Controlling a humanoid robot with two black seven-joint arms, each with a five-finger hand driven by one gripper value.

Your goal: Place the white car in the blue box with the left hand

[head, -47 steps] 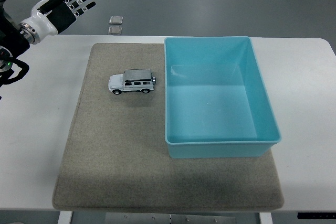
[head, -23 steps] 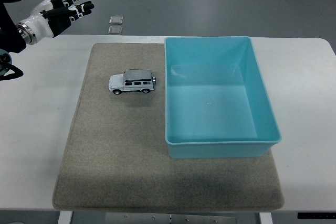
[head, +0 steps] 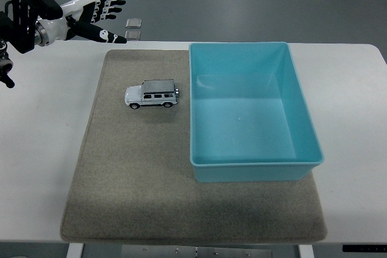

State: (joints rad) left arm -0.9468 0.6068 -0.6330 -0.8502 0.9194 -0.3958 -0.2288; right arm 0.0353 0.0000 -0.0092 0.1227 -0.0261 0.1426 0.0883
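A small white car (head: 152, 94) with a grey roof stands on a grey felt mat (head: 139, 173), just left of the blue box (head: 251, 112). The box is open-topped and holds nothing. My left hand (head: 101, 14) is at the upper left, above the table's far edge, up and to the left of the car and well apart from it. Its fingers are spread and hold nothing. The right arm does not show.
The mat lies on a white table (head: 42, 137) and the box stands on its right half. Two small grey squares (head: 133, 28) lie on the floor beyond the table's far edge.
My left hand has moved right and turned, its fingers now pointing right toward the mat's far left corner. The car and the box have not moved.
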